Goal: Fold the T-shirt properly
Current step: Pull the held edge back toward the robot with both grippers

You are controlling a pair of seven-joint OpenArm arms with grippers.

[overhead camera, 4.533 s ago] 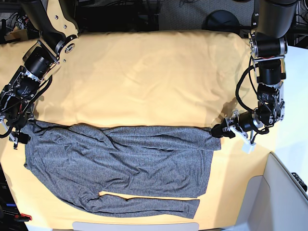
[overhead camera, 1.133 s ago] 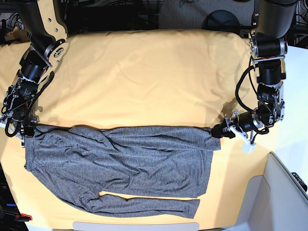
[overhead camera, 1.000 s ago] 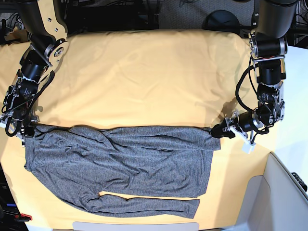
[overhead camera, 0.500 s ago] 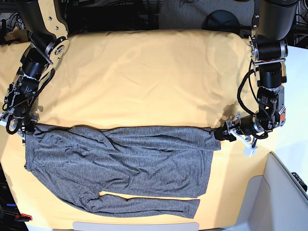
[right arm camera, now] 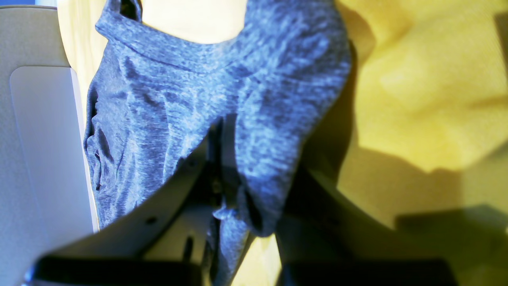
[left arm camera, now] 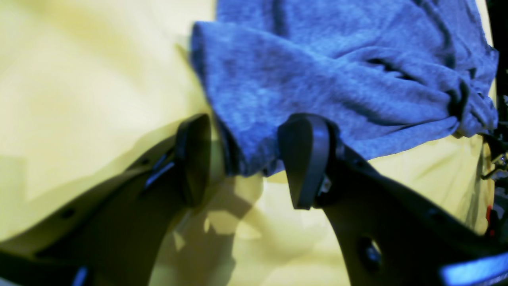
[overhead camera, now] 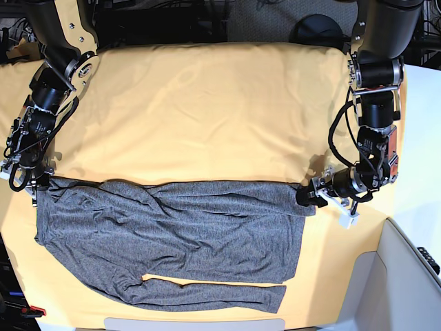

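Observation:
The dark-grey T-shirt (overhead camera: 172,227) lies flat across the near half of the cloth, one long sleeve along its front edge. My left gripper (overhead camera: 304,196) is at the shirt's upper right corner. In the left wrist view it (left arm camera: 248,163) stands open, its two fingers either side of that corner of the T-shirt (left arm camera: 317,71). My right gripper (overhead camera: 32,181) is at the shirt's upper left corner. In the right wrist view it (right arm camera: 242,198) is shut, with a bunched fold of the T-shirt (right arm camera: 166,99) pinched between its fingers.
A yellow-orange cloth sheet (overhead camera: 207,110) covers the table, wrinkled near the right arm. A pale grey panel (overhead camera: 406,276) stands off the table's near right corner. A dark round base (overhead camera: 317,31) and cables sit behind the far edge.
The right gripper has closed on the shirt's upper left corner. The left arm has moved only slightly, its open fingers around the upper right corner.

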